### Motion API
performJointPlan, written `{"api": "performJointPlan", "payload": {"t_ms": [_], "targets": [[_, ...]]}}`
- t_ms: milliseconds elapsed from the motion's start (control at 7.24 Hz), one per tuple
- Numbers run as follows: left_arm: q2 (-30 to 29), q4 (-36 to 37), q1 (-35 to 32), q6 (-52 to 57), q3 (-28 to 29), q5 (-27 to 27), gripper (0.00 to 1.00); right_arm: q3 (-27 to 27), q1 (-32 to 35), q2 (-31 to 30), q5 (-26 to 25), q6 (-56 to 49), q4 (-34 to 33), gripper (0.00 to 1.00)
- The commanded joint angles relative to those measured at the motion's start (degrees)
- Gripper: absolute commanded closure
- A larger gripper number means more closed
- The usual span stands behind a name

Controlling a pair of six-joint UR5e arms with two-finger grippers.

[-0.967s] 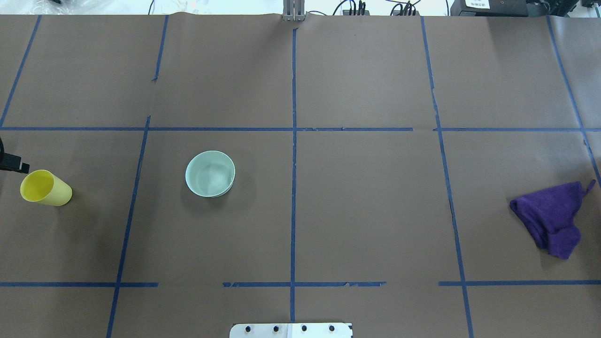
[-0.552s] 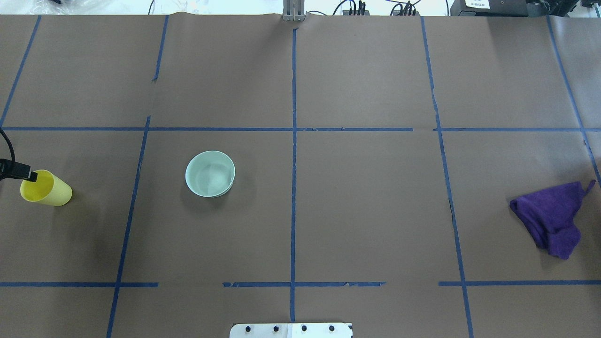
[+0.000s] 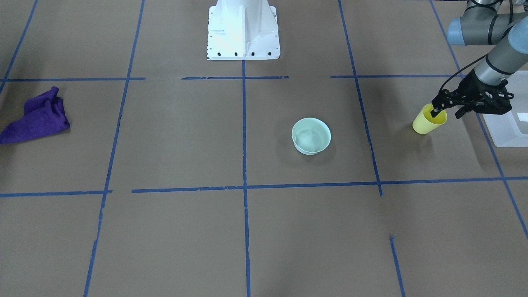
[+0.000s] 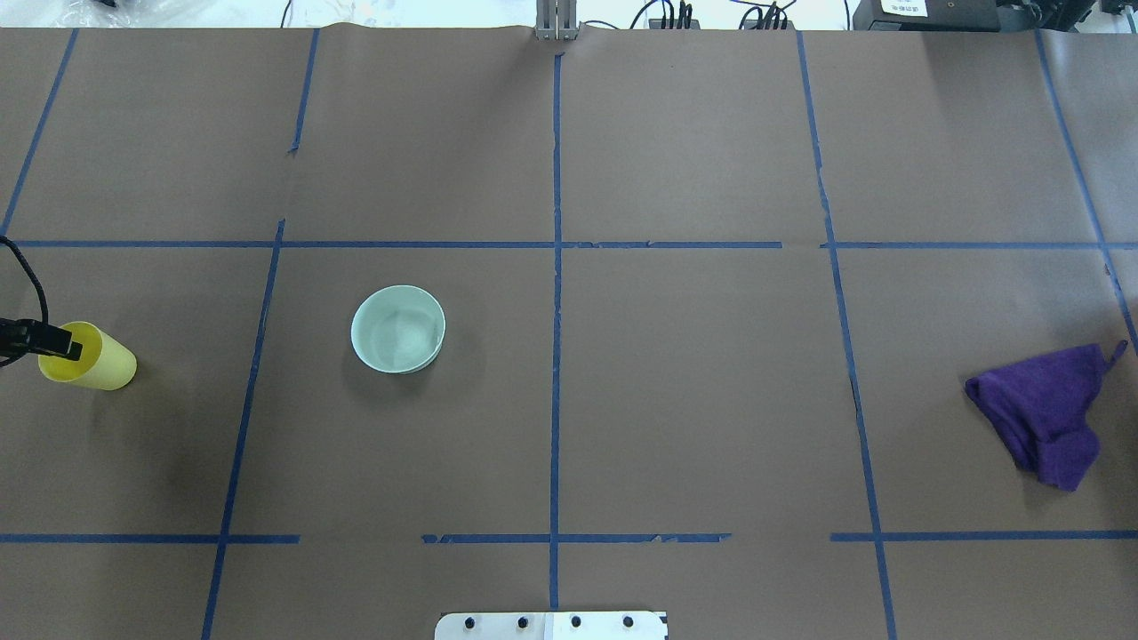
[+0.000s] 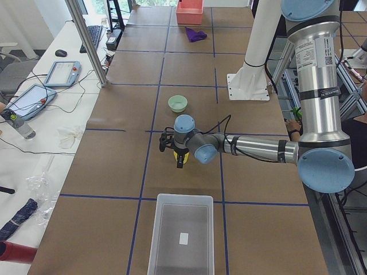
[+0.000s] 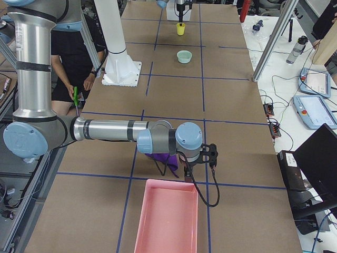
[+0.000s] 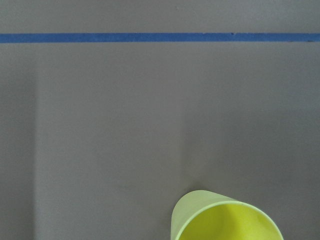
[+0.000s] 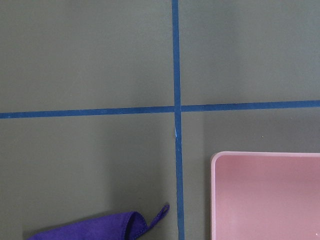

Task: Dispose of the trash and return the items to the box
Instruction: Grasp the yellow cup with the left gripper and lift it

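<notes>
The left gripper (image 3: 445, 113) is moving in, fingers spread and empty astride the rim of the small yellow plastic tumbler (image 3: 428, 120), which is standing on the table (image 3: 247, 231) near the frosted white plastic bin (image 3: 506, 133); a grasp looks imminent.

Lit brightly and evenly from overhead: soft, short shadows hugging the bowl (image 4: 397, 328), the yellow cup (image 4: 102, 363) and the purple cloth (image 4: 1045, 413) on the brown table paper (image 4: 693, 373). Sharp in all 4 exterior views, yet blown out to near white along the overhead view's far strip. Greyer and flatter in the 2 wrist views, with broad faint shadow bands.
</notes>
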Motion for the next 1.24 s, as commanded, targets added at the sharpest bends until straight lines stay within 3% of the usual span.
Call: {"api": "performJointPlan", "payload": {"t_ms": [0,138,276,829,1105], "targets": [[0.0,-0.2,0.2,0.0,0.3,0.1,0.71,0.0,-0.1,0.0,0.1,0.0,0.0,0.0],[-0.1,-0.2,0.3,0.0,0.4,0.0,0.96,0.0,-0.1,0.0,0.1,0.0,0.0,0.0],[-0.2,-0.2,0.4,0.0,0.4,0.0,1.0,0.0,-0.2,0.0,0.1,0.0,0.0,0.0],[0.0,0.9,-0.9,0.6,-3.1,-1.3,1.0,3.2,-3.2,1.0,-0.4,-0.1,0.3,0.0],[-0.3,6.3,-6.1,7.8,-6.1,-6.9,1.0,2.7,-4.3,0.5,-0.2,0.1,0.6,0.0]]}}
